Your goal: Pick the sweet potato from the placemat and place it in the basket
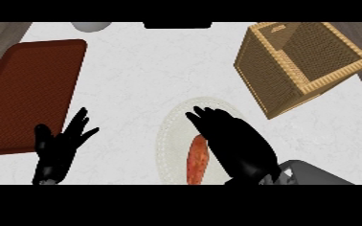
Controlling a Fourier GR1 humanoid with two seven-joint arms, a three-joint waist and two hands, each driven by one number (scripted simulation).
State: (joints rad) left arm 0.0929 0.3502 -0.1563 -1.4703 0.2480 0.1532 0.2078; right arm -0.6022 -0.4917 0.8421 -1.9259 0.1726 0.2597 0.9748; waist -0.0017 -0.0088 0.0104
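Observation:
An orange sweet potato (197, 159) lies lengthwise on a round white placemat (172, 133) near the front of the counter. My right hand (237, 146) hovers just to its right, fingers straight and pointing away from me, partly covering the placemat and the potato's right side. It holds nothing. The woven wicker basket (300, 67) stands at the back right, tilted in the view, its inside showing. My left hand (60, 148) rests open at the lower left, fingers up.
A reddish-brown tray (35, 91) lies along the left side, next to my left hand. A grey round object (90, 26) peeks in at the back edge. White marble counter lies between the placemat and the basket.

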